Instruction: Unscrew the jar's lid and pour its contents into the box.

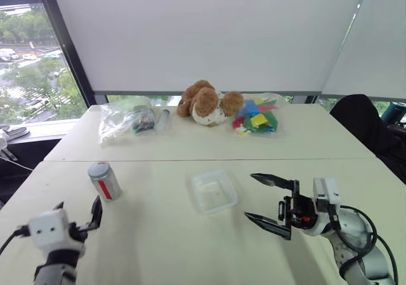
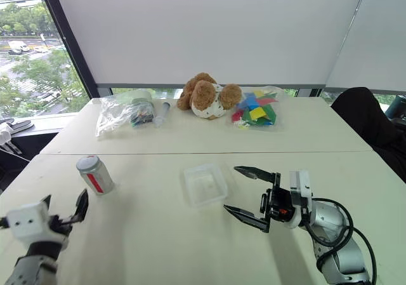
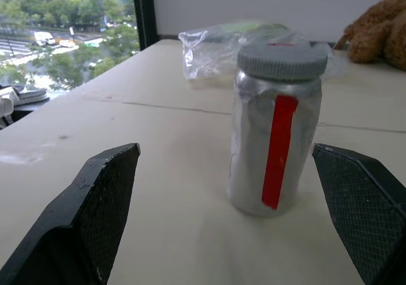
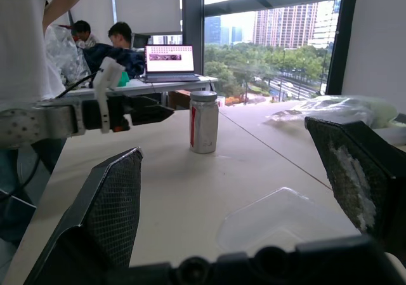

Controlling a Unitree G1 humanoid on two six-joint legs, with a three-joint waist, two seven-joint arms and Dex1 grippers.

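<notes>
the left gripper is seen near the front left edge of the table, its two black fingers spread wide and empty. in the left wrist view the jar is framed between the finger tips but beyond them, untouched, standing upright on the table with its red strip facing the camera. the grey lid is seated on top of the jar. the contents cannot be made out through the silvery wall.

the right gripper is held over the right part of the table, pointing toward the robot's left, its fingers likewise parted wide with nothing between them. the box lies flat on the table just beside those finger tips, on their left, and is not touched. the jar is found well to the left of the box, between it and the left gripper.

along the far side of the table, a clear bag with a greenish item, a brown plush toy and a bag of coloured pieces are laid in a row. a dark chair back is seen past the right edge. in the right wrist view, people are seated at a laptop in the background.
</notes>
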